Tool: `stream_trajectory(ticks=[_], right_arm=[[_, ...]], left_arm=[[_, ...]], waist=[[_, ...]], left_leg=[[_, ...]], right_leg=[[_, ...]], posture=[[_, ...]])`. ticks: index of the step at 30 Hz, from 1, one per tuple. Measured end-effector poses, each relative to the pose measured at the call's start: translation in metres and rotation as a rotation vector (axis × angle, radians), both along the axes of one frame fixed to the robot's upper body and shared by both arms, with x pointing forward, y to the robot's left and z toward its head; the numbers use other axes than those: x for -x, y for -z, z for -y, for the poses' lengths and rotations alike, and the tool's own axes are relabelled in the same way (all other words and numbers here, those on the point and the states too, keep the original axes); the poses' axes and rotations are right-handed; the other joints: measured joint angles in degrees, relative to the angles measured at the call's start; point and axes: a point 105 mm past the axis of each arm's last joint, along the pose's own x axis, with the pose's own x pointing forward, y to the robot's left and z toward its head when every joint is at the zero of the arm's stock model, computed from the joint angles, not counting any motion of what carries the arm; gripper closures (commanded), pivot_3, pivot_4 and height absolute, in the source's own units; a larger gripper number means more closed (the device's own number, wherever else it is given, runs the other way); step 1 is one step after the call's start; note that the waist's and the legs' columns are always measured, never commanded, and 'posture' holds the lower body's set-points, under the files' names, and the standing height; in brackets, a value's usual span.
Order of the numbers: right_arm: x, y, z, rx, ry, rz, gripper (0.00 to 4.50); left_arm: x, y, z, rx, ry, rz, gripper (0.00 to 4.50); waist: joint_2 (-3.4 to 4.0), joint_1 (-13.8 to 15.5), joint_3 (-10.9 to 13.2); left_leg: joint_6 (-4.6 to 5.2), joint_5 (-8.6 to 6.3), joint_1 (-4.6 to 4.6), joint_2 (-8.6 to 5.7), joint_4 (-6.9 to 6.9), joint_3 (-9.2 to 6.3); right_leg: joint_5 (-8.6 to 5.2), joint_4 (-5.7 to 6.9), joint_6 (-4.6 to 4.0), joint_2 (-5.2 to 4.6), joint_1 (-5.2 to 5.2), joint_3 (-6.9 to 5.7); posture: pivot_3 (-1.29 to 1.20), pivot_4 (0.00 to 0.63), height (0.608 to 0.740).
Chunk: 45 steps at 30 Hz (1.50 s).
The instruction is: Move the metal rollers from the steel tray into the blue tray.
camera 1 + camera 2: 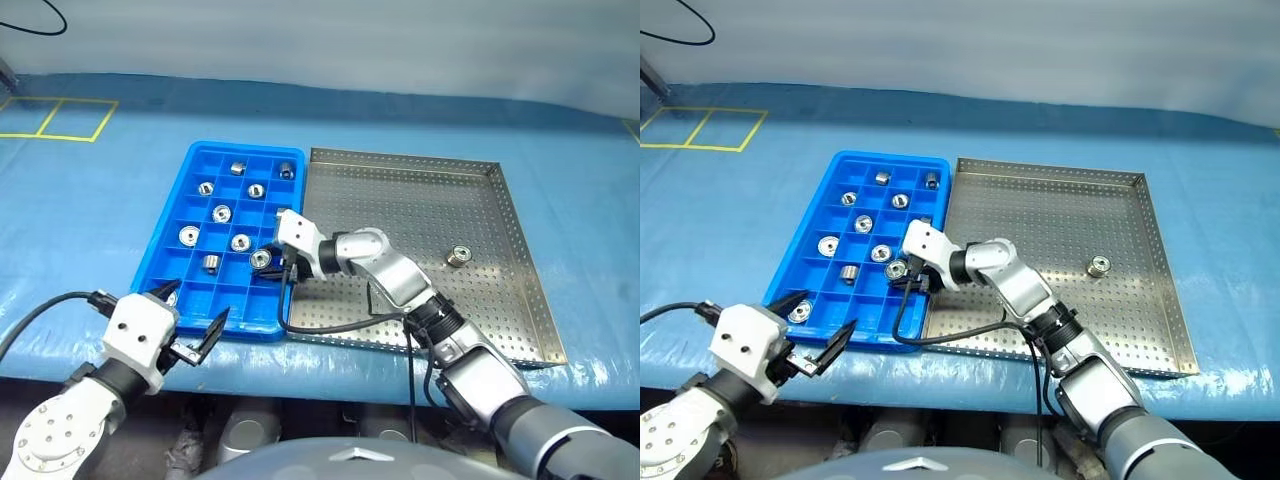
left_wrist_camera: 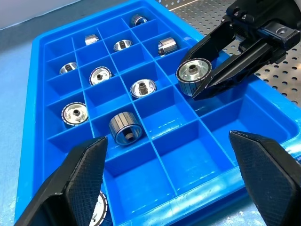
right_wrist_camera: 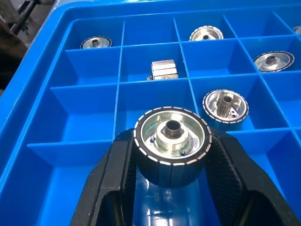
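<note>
Placement is underway: right gripper (image 3: 171, 155), clamped on a roller (image 3: 172, 141) at mid-frame, hovers over blue tray (image 1: 170, 250), needing release into an empty compartment; left gripper (image 1: 190, 315) gapes wide, empty.

The bright blue rectangular plastic tray (image 1: 226, 318) is glossy and smooth. Beside it, the large grey perforated steel tray (image 1: 520, 290) looks dull and matt. The small shiny silver metal rollers (image 2: 75, 113) have polished faces and ribbed dark rims.

text: none readable | labels: none | brands: none | numbers: none | signs: none on trays, rollers or grippers
</note>
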Motion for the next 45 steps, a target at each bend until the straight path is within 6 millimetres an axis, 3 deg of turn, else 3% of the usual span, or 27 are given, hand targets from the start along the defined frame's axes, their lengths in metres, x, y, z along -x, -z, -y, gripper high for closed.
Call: stream_trajectory(ticks=[1,7,13,18,22,26,28,32,39,45], right_arm=[[0.001,-0.001,0.002,0.005,-0.005,0.005,2.79],[0.006,-0.005,0.009,0.008,-0.017,0.029,0.94],[0.002,-0.012,0.017,-0.031,0.052,0.041,0.94],[-0.019,-0.036,0.037,-0.114,0.216,0.103,0.94],[-0.039,-0.045,0.081,-0.108,0.404,0.162,0.94],[-0.053,-0.037,0.14,-0.024,0.633,0.199,0.94],[-0.054,-0.028,0.171,0.023,0.745,0.192,0.94],[-0.048,-0.012,0.205,0.053,0.885,0.135,0.94],[-0.038,-0.002,0.232,0.052,1.052,0.108,0.94],[-0.037,0.002,0.234,0.025,1.091,0.076,0.94]], left_arm=[[-0.003,-0.002,0.001,-0.001,0.004,0.006,0.0],[-0.01,-0.005,0.005,0.012,0.026,0.012,0.0],[-0.015,-0.008,0.013,0.021,0.064,0.015,0.0],[-0.024,-0.014,0.024,0.045,0.119,0.044,0.0],[-0.038,-0.019,0.048,0.093,0.228,0.077,0.0],[-0.059,-0.019,0.075,0.136,0.344,0.087,0.0],[-0.068,-0.019,0.092,0.163,0.43,0.087,0.0],[-0.077,-0.015,0.112,0.162,0.541,0.072,0.0],[-0.084,-0.004,0.132,0.125,0.641,0.062,0.0],[-0.081,-0.001,0.136,0.134,0.665,0.057,0.0]], waist=[[0.0,-0.01,0.0],[0.0,-0.53,-0.01],[0.0,-0.85,0.0],[0.01,-0.96,0.0],[0.02,-0.78,-0.01],[0.05,-1.4,-0.03],[0.05,-2.02,-0.03],[0.09,-4.44,-0.03],[0.1,-7.4,-0.03],[0.1,-8.23,-0.03]], left_leg=[[0.0,0.0,0.01,0.0,0.0,-0.01],[0.01,-0.01,0.0,0.02,-0.06,-0.02],[-0.06,0.03,0.0,0.06,-0.14,-0.02],[-0.1,0.05,0.0,0.02,-0.14,-0.08],[-0.06,0.05,0.0,-0.08,-0.14,-0.09],[-0.04,0.04,-0.06,-0.04,-0.14,0.02],[-0.02,0.03,-0.08,0.0,-0.15,0.04],[0.02,0.01,-0.06,0.1,-0.21,0.19],[0.29,-0.14,0.08,0.09,-0.13,0.58],[0.36,-0.18,0.09,0.09,0.0,0.7]], right_leg=[[0.0,0.0,0.0,0.04,0.02,-0.01],[0.01,-0.03,0.01,-0.03,0.0,-0.01],[0.0,-0.02,0.0,-0.07,-0.05,-0.01],[0.0,-0.01,0.0,-0.06,-0.03,-0.02],[0.02,-0.04,0.02,-0.02,0.02,-0.04],[0.09,-0.05,0.12,-0.08,-0.06,0.02],[0.11,-0.06,0.15,-0.19,-0.06,0.07],[0.12,-0.05,0.16,-0.19,-0.12,0.17],[0.25,-0.04,0.4,-0.06,-0.09,0.65],[0.32,-0.03,0.51,0.0,-0.09,0.82]], posture=[[0.15,0.15,0.74],[0.12,0.15,0.74],[0.09,0.15,0.74],[0.06,0.15,0.74],[0.01,0.15,0.74],[-0.08,0.15,0.74],[-0.11,0.15,0.74],[-0.17,0.15,0.74],[-0.21,0.15,0.74],[-0.2,0.15,0.74]])
